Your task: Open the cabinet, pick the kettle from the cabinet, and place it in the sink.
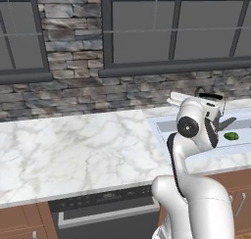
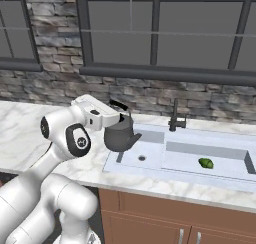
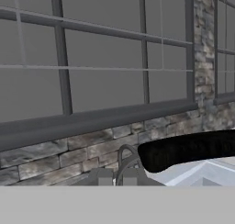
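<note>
Even flat rendered light, soft faint shadows, no glare; textures perhaps slightly blurred.

The arm [image 2: 50, 188] consists of glossy white rounded link housings joined by dark grey to black joint bands. Each elbow and wrist joint carries a circular black end cap with a small pale centre mark [image 2: 77, 138]. The hand block behind the gripper [image 2: 119, 119] is white and boxy, with a small dark inset on its upper face, possibly a sensor or connector. The fingertips [image 3: 104, 177] are small, grey and square-ended.
</note>
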Robot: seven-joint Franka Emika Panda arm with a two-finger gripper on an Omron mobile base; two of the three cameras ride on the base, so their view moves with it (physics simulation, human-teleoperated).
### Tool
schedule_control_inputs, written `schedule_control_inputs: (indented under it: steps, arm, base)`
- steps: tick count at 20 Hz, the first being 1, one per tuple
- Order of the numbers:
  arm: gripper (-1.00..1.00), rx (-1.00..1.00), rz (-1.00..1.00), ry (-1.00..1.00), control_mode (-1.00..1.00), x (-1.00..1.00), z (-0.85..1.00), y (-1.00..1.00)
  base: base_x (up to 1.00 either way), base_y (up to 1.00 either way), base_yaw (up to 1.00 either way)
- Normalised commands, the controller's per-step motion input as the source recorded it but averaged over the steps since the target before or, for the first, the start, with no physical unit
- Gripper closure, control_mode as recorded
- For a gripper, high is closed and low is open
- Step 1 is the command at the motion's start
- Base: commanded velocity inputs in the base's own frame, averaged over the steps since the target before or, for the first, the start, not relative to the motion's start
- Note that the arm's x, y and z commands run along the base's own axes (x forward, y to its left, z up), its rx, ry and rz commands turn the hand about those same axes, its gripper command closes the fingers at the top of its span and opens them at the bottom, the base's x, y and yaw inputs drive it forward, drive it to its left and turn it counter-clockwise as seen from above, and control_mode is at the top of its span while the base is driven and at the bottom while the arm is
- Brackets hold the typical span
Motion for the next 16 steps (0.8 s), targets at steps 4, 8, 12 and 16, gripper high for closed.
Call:
schedule_control_inputs:
  steps: [4,8,12,16]
  arm:
    - [1.00,0.00,0.00,0.02,-1.00,-0.03,0.00,0.00]
    - [1.00,0.00,0.00,0.01,-1.00,0.00,0.00,0.00]
    - [1.00,0.01,-0.03,0.02,-1.00,0.02,-0.02,-0.01]
    - [1.00,0.00,-0.09,0.22,-1.00,0.31,-0.08,-0.05]
  base:
    - [0.00,0.00,0.00]
    - [0.00,0.00,0.00]
    - [0.00,0.00,0.00]
    - [0.00,0.00,0.00]
